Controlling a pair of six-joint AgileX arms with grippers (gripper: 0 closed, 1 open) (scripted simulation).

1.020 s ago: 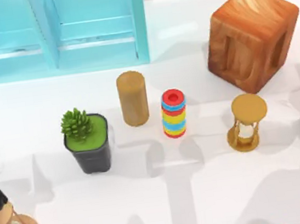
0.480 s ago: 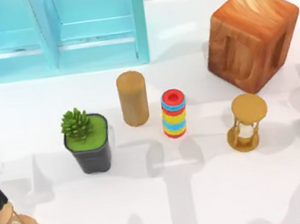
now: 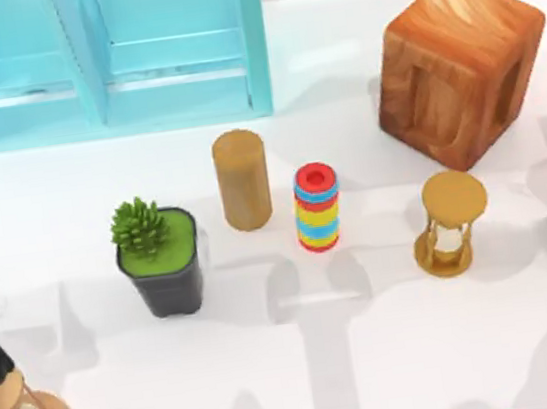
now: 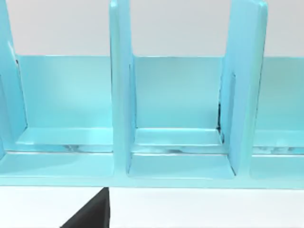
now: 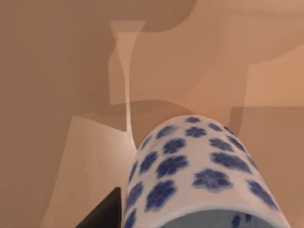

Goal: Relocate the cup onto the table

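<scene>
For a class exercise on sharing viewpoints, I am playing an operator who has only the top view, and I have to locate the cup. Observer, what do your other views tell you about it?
Observer: In the right wrist view the cup is very close to the camera. It is white with blue flowers.
Operator: What is around it?
Observer: Behind it are tan-brown surfaces, not white ones.
Operator: And the left wrist view?
Observer: It faces the open compartments of the turquoise cabinet, with the white table in front of them.
</scene>
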